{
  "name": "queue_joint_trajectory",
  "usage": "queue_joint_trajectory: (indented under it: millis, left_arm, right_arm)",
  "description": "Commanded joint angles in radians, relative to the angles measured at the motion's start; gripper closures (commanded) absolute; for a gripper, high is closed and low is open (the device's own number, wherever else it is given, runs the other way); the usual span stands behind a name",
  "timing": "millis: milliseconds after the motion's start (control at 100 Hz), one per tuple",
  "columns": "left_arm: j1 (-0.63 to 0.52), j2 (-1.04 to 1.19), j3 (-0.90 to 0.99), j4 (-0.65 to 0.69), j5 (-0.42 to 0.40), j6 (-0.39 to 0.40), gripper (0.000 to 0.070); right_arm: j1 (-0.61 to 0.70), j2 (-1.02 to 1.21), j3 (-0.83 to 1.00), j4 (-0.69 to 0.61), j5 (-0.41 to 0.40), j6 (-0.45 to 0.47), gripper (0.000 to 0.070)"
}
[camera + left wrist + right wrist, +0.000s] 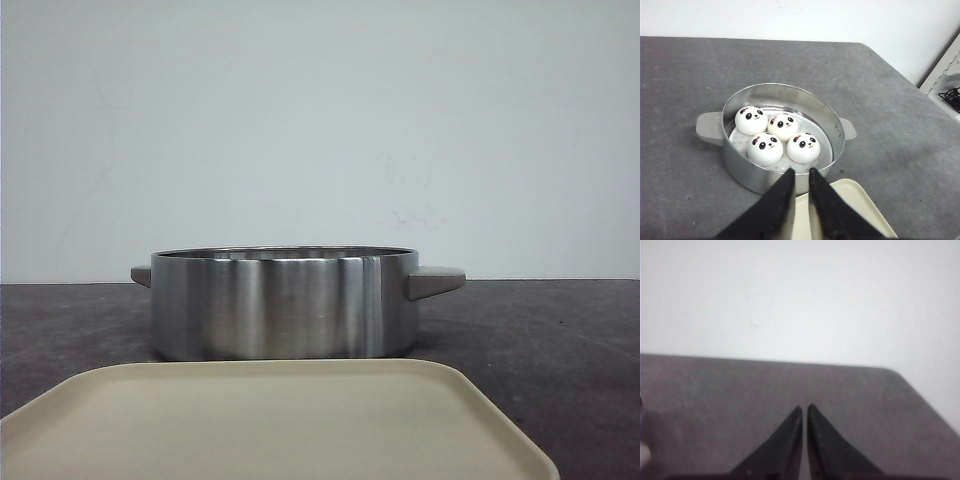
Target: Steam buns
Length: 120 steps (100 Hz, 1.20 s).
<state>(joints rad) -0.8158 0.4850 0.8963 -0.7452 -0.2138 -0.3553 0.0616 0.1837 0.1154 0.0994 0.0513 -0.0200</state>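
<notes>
Four white panda-face buns sit together inside a shallow steel pot [832, 120] in the left wrist view: bun [751, 120], bun [782, 126], bun [765, 148] and bun [803, 147]. In the front view the pot [280, 305] stands mid-table and its wall hides the buns. My left gripper [801, 171] hangs above the pot's near rim. Its jaws are nearly together with a narrow gap and hold nothing. My right gripper [804, 407] is shut and empty over bare grey table, away from the pot. Neither gripper shows in the front view.
A cream tray [270, 420] with nothing on it lies just in front of the pot, and also shows in the left wrist view [855, 200]. The pot has two grey side handles [435, 282]. The table's rounded right edge [900, 75] borders a white wall, with cables beyond it.
</notes>
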Motion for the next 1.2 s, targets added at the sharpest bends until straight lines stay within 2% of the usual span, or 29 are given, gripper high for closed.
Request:
queue_joint_trajectory:
  millis: [0,50,130,210,1190]
  left_arm:
    - [-0.009,0.004,0.018,0.011,-0.003,-0.001,0.07]
    - [-0.009,0.004,0.018,0.011,-0.003,-0.001,0.07]
    - [-0.009,0.004,0.018,0.011,-0.003,-0.001,0.07]
    - [-0.009,0.004,0.018,0.011,-0.003,-0.001,0.07]
    - [-0.009,0.001,0.019,0.009,-0.002,-0.001,0.07]
  right_arm:
    - [-0.003,-0.039,-0.06,0.005,-0.007,0.027,0.0691]
    - [-0.007,-0.08,-0.104,-0.006,-0.007,0.038,0.0691]
    - [-0.007,-0.146,-0.103,-0.177,-0.006,0.043,0.0691]
    - [-0.007,-0.183,-0.103,-0.283,-0.008,0.051,0.0691]
    - [0.007,-0.18,-0.103,-0.254,0.001,0.043,0.0691]
